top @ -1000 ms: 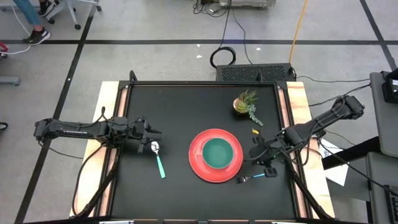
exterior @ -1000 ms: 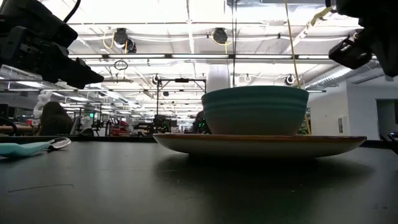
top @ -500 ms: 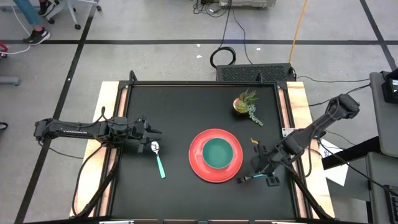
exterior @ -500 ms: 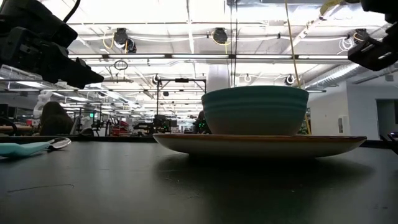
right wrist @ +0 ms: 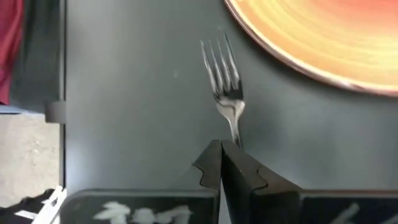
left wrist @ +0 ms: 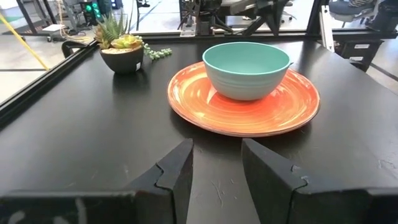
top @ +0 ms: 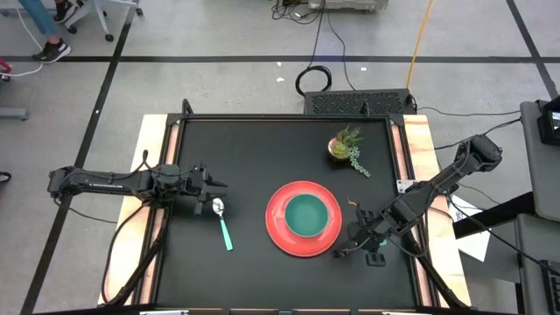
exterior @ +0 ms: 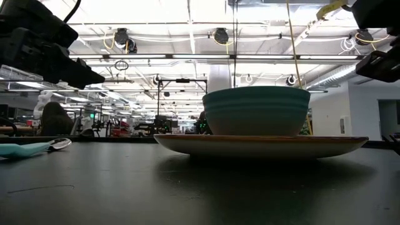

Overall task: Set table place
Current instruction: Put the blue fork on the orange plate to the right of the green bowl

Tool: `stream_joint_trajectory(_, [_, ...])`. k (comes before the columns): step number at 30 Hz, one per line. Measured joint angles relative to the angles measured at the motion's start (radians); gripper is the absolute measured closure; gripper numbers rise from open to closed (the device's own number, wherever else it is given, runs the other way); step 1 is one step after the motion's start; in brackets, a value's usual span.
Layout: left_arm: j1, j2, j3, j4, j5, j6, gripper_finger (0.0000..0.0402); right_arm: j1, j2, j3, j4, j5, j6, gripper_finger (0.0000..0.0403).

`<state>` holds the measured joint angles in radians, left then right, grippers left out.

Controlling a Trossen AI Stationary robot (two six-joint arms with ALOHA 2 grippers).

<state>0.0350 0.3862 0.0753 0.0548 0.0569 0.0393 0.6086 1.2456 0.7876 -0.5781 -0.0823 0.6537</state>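
Note:
A red plate [top: 304, 219] with a teal bowl [top: 306, 215] on it sits at the middle of the black table [top: 262, 149]. Left of the plate, a teal-handled spoon [top: 223, 226] lies flat. My left gripper [top: 219, 184] stands open just past the spoon's bowl end, pointing at the plate [left wrist: 242, 102]. The fork [top: 343, 252] lies flat right of the plate, tines [right wrist: 221, 62] toward the table's left. My right gripper [top: 355, 248] is shut and slants down over the fork's handle, which it hides. My right gripper's shut fingers [right wrist: 236, 171] stand over the fork where its neck [right wrist: 233, 127] runs into the handle, slanting down from the table's right. The fingers hide that spot, so I cannot tell whether they touch the fork. The fork lies flat on the table.
A small potted plant [top: 346, 144] stands at the far right of the table. Light wooden strips [top: 153, 175] run along the left and right sides. Bare black tabletop lies along the near edge and at the far left.
My right gripper has gone down and toward the table's near edge, onto the fork's handle end, rolling a little as it went; it has stayed shut. The fork lies where it was.

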Motion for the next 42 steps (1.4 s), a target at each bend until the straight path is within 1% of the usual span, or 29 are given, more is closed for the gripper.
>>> stream_joint_trajectory(7, [0.0, 0.0, 0.0, 0.0, -0.006, -0.001, 0.0259, 0.0, 0.035, 0.0, 0.006, -0.002, -0.071, 0.0403])
stream_joint_trajectory(13, [0.0, 0.0, 0.0, -0.001, -0.007, -0.001, 0.0259, 0.0, 0.046, 0.0, 0.008, -0.029, -0.168, 0.0403])
stream_joint_trajectory(17, [0.0, 0.0, 0.0, -0.002, -0.007, 0.0, 0.0259, -0.006, 0.046, 0.0, 0.01, -0.054, -0.158, 0.0403])
stream_joint_trajectory(30, [0.0, 0.0, 0.0, -0.009, -0.007, 0.0, 0.0259, -0.032, 0.045, 0.0, 0.046, -0.054, -0.12, 0.0403])
stream_joint_trajectory(42, [0.0, 0.0, 0.0, -0.009, -0.007, 0.0, 0.0259, -0.038, 0.045, 0.0, 0.047, -0.054, -0.136, 0.0403])
